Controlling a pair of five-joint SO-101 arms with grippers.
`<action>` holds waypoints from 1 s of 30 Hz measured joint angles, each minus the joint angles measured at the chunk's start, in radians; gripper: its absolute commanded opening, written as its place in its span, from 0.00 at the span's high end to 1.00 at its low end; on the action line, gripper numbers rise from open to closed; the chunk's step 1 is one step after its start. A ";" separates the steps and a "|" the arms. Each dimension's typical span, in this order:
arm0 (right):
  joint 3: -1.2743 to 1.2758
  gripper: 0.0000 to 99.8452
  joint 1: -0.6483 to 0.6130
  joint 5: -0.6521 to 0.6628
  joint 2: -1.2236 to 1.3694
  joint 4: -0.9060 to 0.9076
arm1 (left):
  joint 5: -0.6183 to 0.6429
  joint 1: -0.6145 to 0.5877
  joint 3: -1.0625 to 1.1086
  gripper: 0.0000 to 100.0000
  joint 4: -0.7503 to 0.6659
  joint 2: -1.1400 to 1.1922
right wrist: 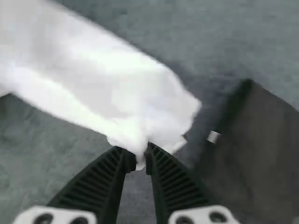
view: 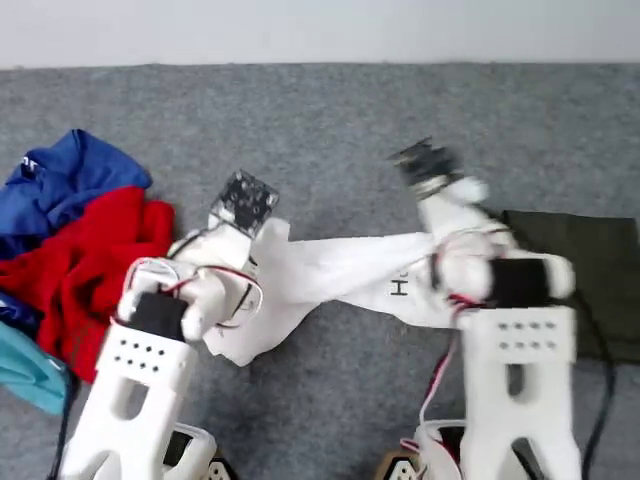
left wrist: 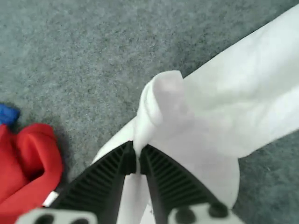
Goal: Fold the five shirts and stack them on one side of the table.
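Note:
A white shirt (view: 340, 272) hangs stretched between the two arms above the grey table. My left gripper (left wrist: 137, 161) is shut on one end of the white shirt (left wrist: 210, 116), at the left of the high view (view: 243, 205). My right gripper (right wrist: 138, 161) is shut on the other end of the white shirt (right wrist: 93, 88), seen in the high view (view: 428, 168) right of centre. A dark olive shirt (view: 590, 270) lies flat at the right edge. A red shirt (view: 85, 265), a blue shirt (view: 60, 180) and a teal shirt (view: 25, 365) are heaped at the left edge.
The grey carpeted table (view: 330, 120) stretches to a white wall at the back. In the right wrist view the dark olive shirt (right wrist: 252, 140) lies close beside the gripper. The red shirt (left wrist: 25, 163) lies near the left gripper.

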 measured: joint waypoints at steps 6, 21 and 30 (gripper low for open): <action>-0.133 0.99 0.219 -0.026 -0.005 0.020 | 0.002 0.000 -0.315 0.98 0.267 0.000; -0.585 0.99 0.235 -0.040 -0.029 0.196 | 0.002 -0.009 -1.181 0.98 0.640 -0.006; -0.875 0.99 0.153 -0.094 -0.049 0.256 | 0.002 0.028 -1.427 0.98 0.643 -0.014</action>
